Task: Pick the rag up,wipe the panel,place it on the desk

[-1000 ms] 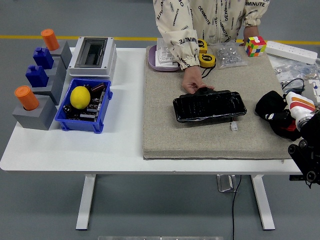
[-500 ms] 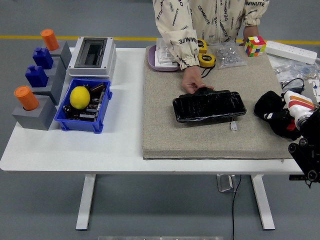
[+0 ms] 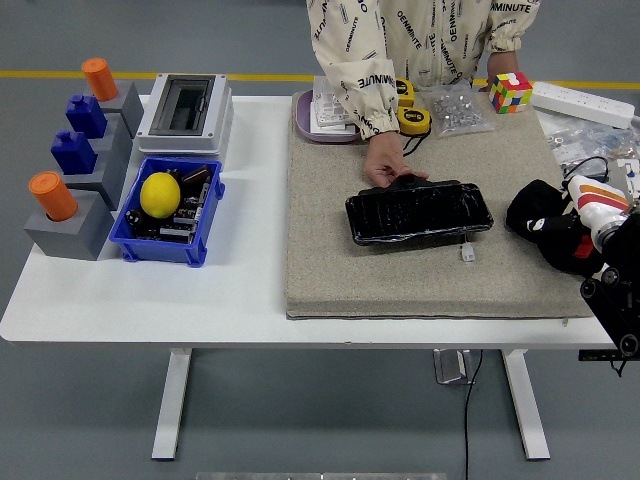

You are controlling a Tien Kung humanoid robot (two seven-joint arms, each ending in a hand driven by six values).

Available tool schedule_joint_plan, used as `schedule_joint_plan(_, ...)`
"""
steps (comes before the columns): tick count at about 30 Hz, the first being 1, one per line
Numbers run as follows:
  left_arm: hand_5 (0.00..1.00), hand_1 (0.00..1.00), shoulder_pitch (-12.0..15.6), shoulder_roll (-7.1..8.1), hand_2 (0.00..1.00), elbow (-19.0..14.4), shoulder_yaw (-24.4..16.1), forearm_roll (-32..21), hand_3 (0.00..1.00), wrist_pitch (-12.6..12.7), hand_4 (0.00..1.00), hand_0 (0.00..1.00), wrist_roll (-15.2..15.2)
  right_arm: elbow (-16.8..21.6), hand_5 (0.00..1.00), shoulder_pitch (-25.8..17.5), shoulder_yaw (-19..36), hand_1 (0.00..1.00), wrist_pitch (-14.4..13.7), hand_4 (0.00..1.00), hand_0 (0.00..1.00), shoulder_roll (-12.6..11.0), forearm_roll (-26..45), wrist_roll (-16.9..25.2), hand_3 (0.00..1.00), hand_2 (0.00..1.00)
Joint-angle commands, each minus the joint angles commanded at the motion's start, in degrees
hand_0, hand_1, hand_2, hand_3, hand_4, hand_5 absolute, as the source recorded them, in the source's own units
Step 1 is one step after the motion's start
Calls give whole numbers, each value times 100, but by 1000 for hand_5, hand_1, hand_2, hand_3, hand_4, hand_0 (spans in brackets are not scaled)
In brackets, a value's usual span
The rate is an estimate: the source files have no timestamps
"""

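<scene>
On sleeve (image 3: 362, 72): "DENMINUTE" print.

Brightness: bright, even indoor light across the white table (image 3: 250, 290) and the grey floor.
Source: overhead and diffuse; no single lamp can be told.
Shadows: soft and short, a faint one under the table's near edge.
Glare: pale streaks on the glossy black panel (image 3: 418, 211).
Focus: sharp throughout, print on the person's sleeve (image 3: 362, 85) legible.
Blur: none.
Edges: slight bowing of the table's sides.
</scene>
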Motion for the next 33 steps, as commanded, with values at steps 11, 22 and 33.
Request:
schedule_joint_plan(11, 476, 696, -1, -3, 742, 0, -25, 11, 566, 0, 599, 651, 2, 44, 534, 10, 30, 545, 200, 998, 553, -33, -76, -32, 589, 624)
schedule_joint_plan(22, 475, 696, -2, -6, 742, 0, -24, 10, 566, -1, 598, 651, -3, 114, 568, 29, 49, 599, 251, 998, 644, -70, -93, -29, 693, 691)
schedule_joint_plan(33, 475, 696, -1, -5, 742, 0, -46, 23, 566, 1, 598, 651, -1, 280, 576, 11, 93, 609, 289, 998, 656, -147, -91, -90, 702, 699)
